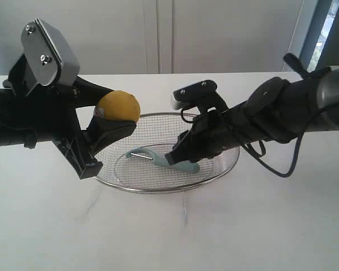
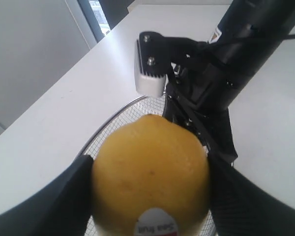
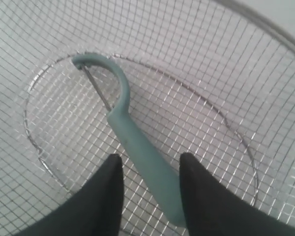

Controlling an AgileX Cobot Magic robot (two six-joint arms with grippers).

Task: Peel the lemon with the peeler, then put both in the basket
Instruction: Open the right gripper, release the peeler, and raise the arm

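Observation:
My left gripper (image 1: 110, 121) is shut on the yellow lemon (image 1: 119, 106), holding it in the air over the left rim of the wire basket (image 1: 226, 166). In the left wrist view the lemon (image 2: 150, 172) fills the space between both black fingers (image 2: 64, 201), its sticker facing the camera. The teal peeler (image 1: 161, 159) lies flat on the basket floor. My right gripper (image 1: 178, 153) hangs open just above its handle. In the right wrist view the handle (image 3: 147, 162) runs between the two spread fingertips (image 3: 113, 169) with mesh showing on both sides.
The basket sits in the middle of a white table (image 1: 243, 226). A pale wall stands behind the table's far edge. The right arm (image 1: 282, 110) reaches in from the right over the basket rim (image 2: 110, 120).

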